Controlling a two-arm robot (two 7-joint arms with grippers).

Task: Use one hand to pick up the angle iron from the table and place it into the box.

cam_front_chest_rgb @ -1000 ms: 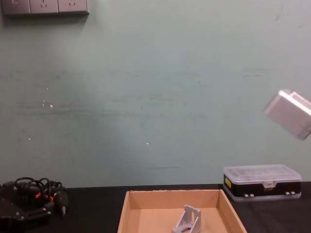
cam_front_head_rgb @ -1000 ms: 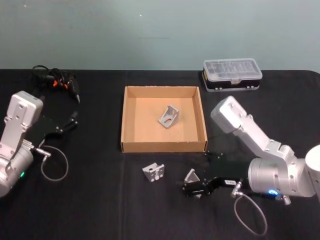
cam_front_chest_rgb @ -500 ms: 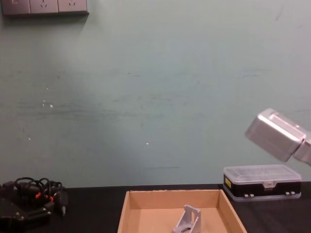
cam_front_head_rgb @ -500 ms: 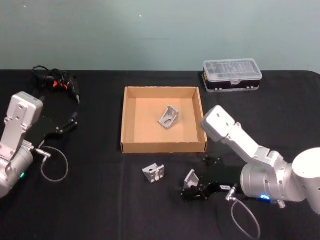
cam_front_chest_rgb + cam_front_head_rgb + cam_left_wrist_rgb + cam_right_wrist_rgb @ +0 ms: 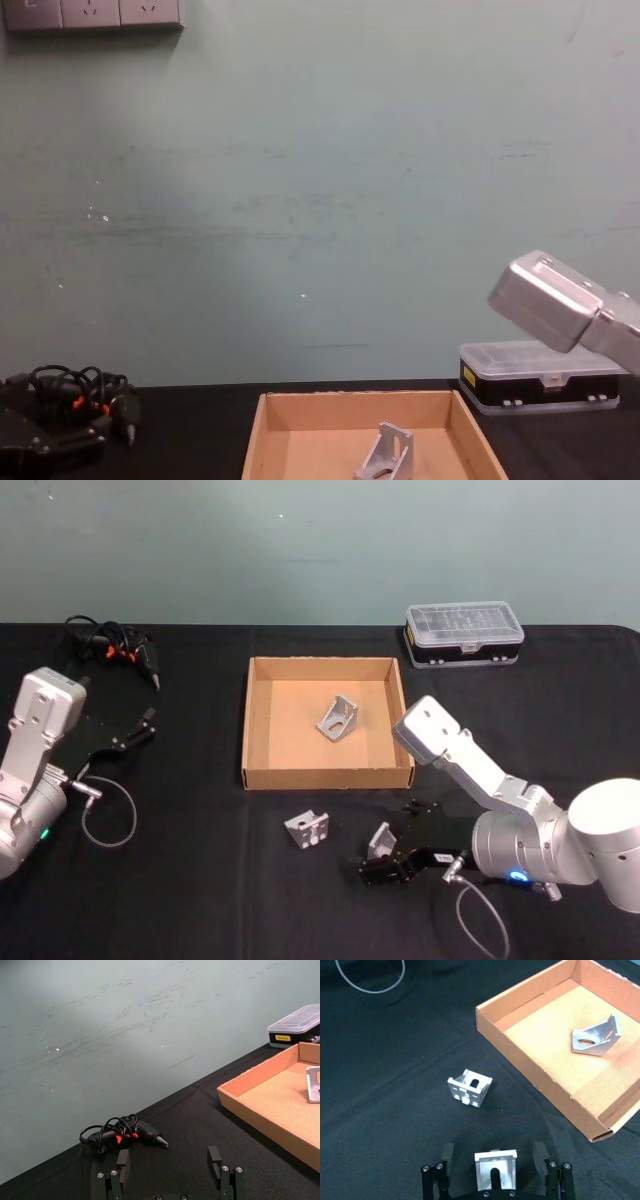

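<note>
The right arm has swung lower; the right gripper (image 5: 388,858), spread wide and empty, brackets the angle iron (image 5: 381,836) on the table (image 5: 200,880) at the box's (image 5: 325,775) 5 o'clock, ready to pinch. The left gripper (image 5: 135,730) idles open at 9 o'clock.

Place: a robot lab or workshop
Signs: black table (image 5: 180,880); bare teal wall (image 5: 320,200); wall sockets (image 5: 90,14); plastic parts case (image 5: 464,630); corded tool (image 5: 115,645)

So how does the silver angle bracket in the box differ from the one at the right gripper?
Boxed bracket lies in the tan cardboard box, the other bracket on the black table. Boxed one is free; the other sits between the right gripper's open fingers. Both slotted silver.
</note>
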